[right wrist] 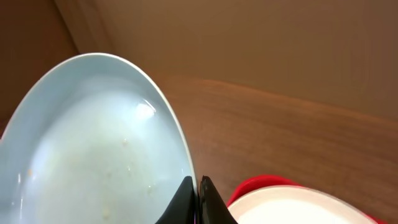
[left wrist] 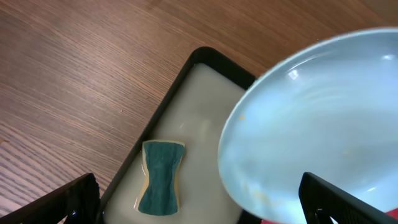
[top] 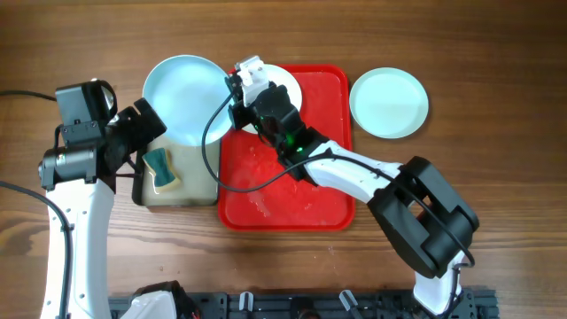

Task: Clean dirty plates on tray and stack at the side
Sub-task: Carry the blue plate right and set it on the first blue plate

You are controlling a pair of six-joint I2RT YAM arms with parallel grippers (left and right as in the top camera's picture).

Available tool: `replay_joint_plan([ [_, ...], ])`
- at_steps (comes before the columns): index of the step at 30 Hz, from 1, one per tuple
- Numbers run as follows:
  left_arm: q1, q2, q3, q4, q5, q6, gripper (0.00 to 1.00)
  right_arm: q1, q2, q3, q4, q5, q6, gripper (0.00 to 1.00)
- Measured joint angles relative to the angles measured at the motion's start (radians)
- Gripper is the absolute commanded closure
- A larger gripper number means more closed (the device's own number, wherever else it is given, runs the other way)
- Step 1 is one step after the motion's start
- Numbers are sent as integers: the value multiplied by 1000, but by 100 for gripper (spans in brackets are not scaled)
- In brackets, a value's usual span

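The work surface is a brown wood-grain table (top: 496, 53); no legible labels or writing appear. The right gripper (right wrist: 198, 200) is fully closed, pinching the rim of a pale blue plate (top: 182, 87) held over the small black-rimmed tray (top: 182, 197) and its sponge (top: 161, 170), beside the red tray (top: 283, 190). The left gripper (left wrist: 199, 202) stands wide open and holds nothing; a white plate (top: 288, 84) lies on the red tray, and another blue plate (top: 388, 103) rests on the table to its right.

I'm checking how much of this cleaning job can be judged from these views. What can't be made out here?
- White plate: overhead, mostly hidden by the right gripper; right wrist view cuts it at the bottom edge.
- Held blue plate: cut off in both wrist views.
- Left gripper: only its open fingertips show in its wrist view.
- Red tray: its specks are too small to identify.
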Motion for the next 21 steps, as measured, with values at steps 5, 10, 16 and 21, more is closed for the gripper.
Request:
replay_joint_plan([
  [5, 0, 0, 0, 1, 0, 0, 0, -177, -170, 4, -271, -163, 153, 96],
  [10, 0, 0, 0, 0, 0, 0, 0, -517, -367, 16, -602, -319, 196, 96],
  [16, 0, 0, 0, 0, 0, 0, 0, -919, -389, 10, -959, -382, 161, 96],
  [21, 0, 0, 0, 0, 0, 0, 0, -1057, -353, 10, -1045, -357, 85, 96],
])
